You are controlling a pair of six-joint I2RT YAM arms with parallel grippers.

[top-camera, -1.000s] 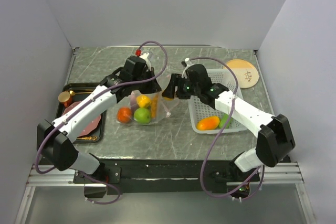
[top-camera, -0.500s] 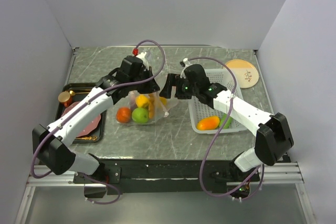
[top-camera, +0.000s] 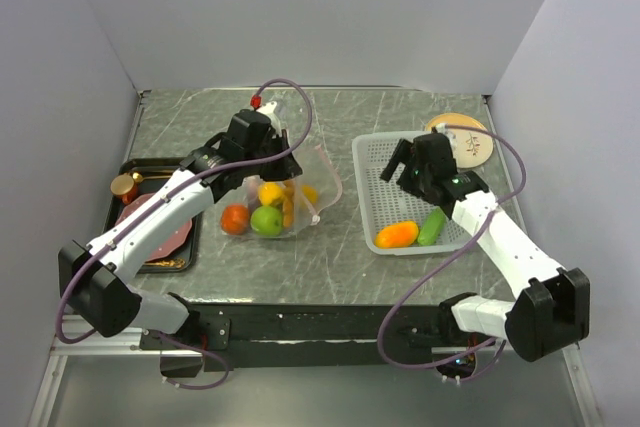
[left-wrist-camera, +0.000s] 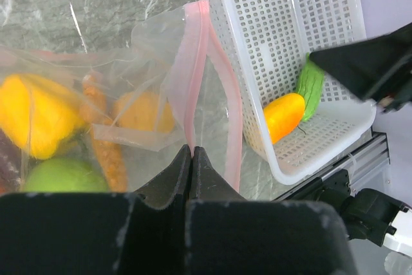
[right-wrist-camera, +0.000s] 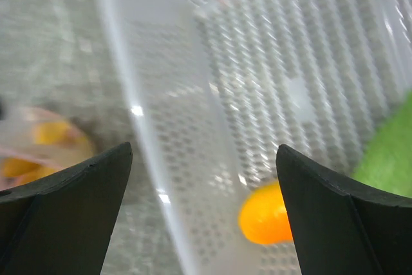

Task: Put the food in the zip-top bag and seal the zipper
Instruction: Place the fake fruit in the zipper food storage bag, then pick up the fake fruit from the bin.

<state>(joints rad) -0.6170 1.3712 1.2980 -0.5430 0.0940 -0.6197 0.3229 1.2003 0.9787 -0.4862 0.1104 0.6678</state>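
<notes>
The clear zip-top bag [top-camera: 300, 197] lies at the table's middle with its mouth gaping to the right. In it are a tomato [top-camera: 236, 218], a lime [top-camera: 268, 220], a yellow pepper [top-camera: 271, 192] and other orange pieces. My left gripper [top-camera: 272, 154] is shut on the pink zipper [left-wrist-camera: 193, 82] strip, seen in the left wrist view [left-wrist-camera: 192, 150]. My right gripper [top-camera: 405, 165] is open and empty above the white basket [top-camera: 372, 147]. The mango [top-camera: 397, 234] and cucumber [top-camera: 432, 226] lie in it. The right wrist view [right-wrist-camera: 205, 159] shows the mango [right-wrist-camera: 264, 214] below the jaws and the cucumber [right-wrist-camera: 386, 152].
A black tray [top-camera: 150, 165] at the left holds a reddish-pink slab [top-camera: 160, 235] and a small brown jar [top-camera: 125, 187]. A round wooden plate [top-camera: 468, 137] lies behind the basket. Grey walls close in the left, back and right sides.
My right gripper has left the bag's mouth and swung right over the basket, jaws open. The bag's mouth has spread open to the right. The left gripper has kept its hold.
</notes>
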